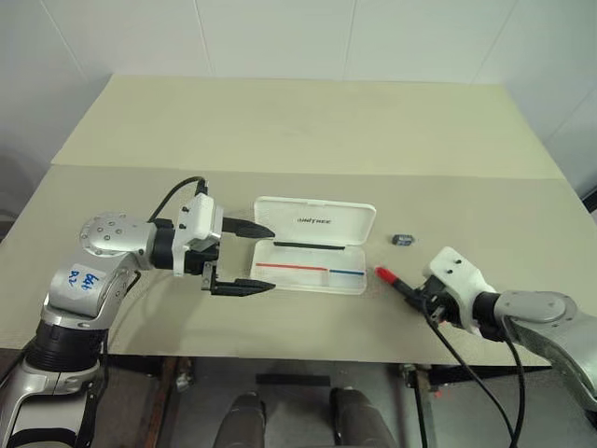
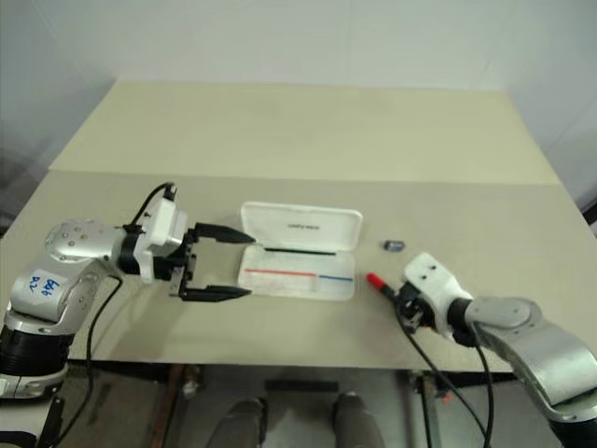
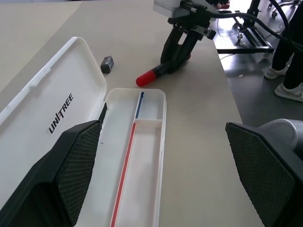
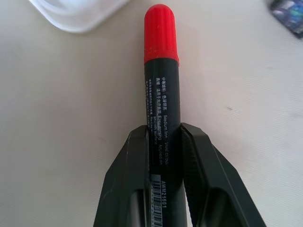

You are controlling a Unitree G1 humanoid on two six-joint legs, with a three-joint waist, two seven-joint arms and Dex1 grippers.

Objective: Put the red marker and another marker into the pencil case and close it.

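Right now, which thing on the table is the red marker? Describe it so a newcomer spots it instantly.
On the beige table, find the open white pencil case at the centre. Just off its right end lies the red marker, its barrel clamped in the right gripper. Its bright red cap on a slim black barrel separates it from the small grey bit farther back.

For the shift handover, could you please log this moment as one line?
right gripper: shut on red-capped black marker | left gripper: open beside open white plastic pencil case | case: no markers
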